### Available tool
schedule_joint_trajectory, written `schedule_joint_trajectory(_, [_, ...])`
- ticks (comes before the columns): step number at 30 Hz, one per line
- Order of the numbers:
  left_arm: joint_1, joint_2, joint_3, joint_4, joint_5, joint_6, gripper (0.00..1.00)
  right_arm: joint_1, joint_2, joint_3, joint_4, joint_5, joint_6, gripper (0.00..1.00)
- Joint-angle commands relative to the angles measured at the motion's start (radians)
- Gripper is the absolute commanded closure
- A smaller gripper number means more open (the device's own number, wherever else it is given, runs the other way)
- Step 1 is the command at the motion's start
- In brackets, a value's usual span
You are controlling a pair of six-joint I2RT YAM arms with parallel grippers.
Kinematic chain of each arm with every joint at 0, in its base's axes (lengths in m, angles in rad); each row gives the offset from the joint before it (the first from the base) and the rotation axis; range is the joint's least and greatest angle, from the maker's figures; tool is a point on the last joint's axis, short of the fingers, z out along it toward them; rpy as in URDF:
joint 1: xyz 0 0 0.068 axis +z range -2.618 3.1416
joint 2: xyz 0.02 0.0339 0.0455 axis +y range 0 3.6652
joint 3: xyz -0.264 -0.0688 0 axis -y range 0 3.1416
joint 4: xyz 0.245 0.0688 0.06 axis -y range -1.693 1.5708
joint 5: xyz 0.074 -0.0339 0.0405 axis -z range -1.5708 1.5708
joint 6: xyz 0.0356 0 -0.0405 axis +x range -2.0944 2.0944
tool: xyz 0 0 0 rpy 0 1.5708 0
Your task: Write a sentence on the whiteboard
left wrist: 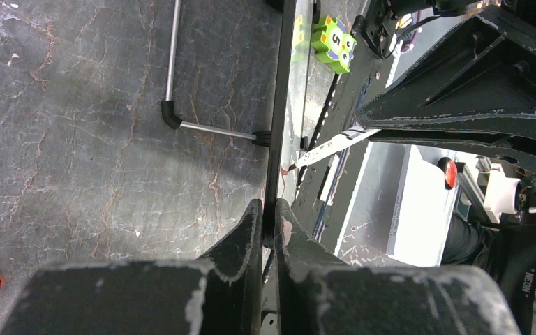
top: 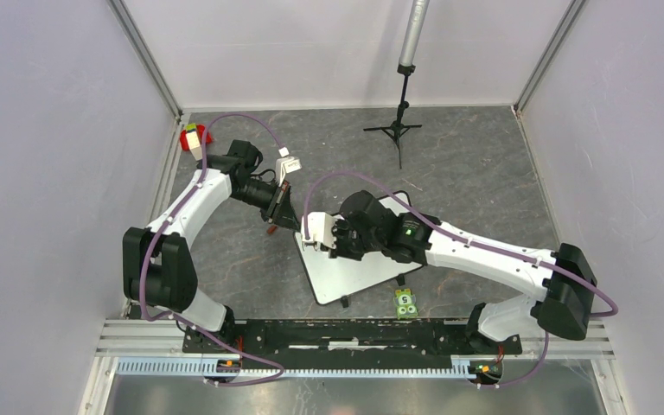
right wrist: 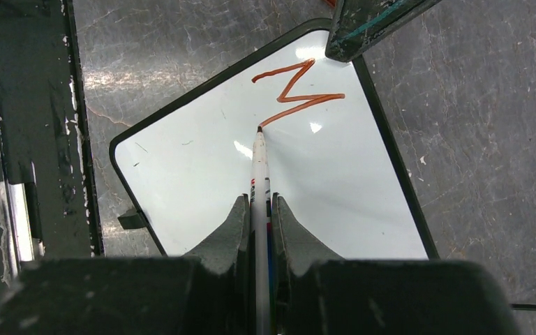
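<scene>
The whiteboard (right wrist: 202, 174) lies mid-table between the arms. Judged light, stiff and glossy on short legs, it would likely slide under pen pressure; hold it by the rim, never the writing face. The left gripper (left wrist: 270, 209) is clenched on the far-left rim, with the board edge-on between its fingers. The right gripper (right wrist: 259, 204) grasps the marker (right wrist: 259, 167). The tip touches the board at the end of one reddish zigzag stroke (right wrist: 296, 91), near the clamped corner.

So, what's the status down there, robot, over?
Left gripper shut on whiteboard rim. Right gripper shut on marker, tip on board. One zigzag letter written. Green block nearby, not in the way.
</scene>
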State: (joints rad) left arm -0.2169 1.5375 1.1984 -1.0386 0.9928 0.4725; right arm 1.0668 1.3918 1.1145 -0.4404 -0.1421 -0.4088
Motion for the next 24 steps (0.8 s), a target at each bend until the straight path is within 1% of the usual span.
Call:
schedule_joint_trajectory(1, [-0.011,-0.006,0.026,0.005,-0.006,0.036,0.97,-0.001,-0.032,0.033,-0.014,-0.004,0.007,1.0])
schedule_joint_trajectory(8, [-0.011,-0.015,0.021,0.003,-0.006,0.037,0.97,-0.018,-0.089,0.07,0.011,-0.02,0.028,1.0])
schedule_joint_trajectory(13, [-0.012,-0.015,0.021,0.004,-0.005,0.036,0.98,-0.044,-0.115,0.037,0.043,-0.005,0.031,1.0])
schedule_joint_trajectory(18, [-0.012,-0.016,0.021,0.003,-0.005,0.037,0.98,-0.047,-0.11,0.019,0.043,-0.036,0.026,1.0])
schedule_joint_trajectory(24, [-0.013,-0.016,0.02,0.004,-0.006,0.037,0.98,-0.048,-0.111,0.001,0.053,-0.036,0.022,1.0])
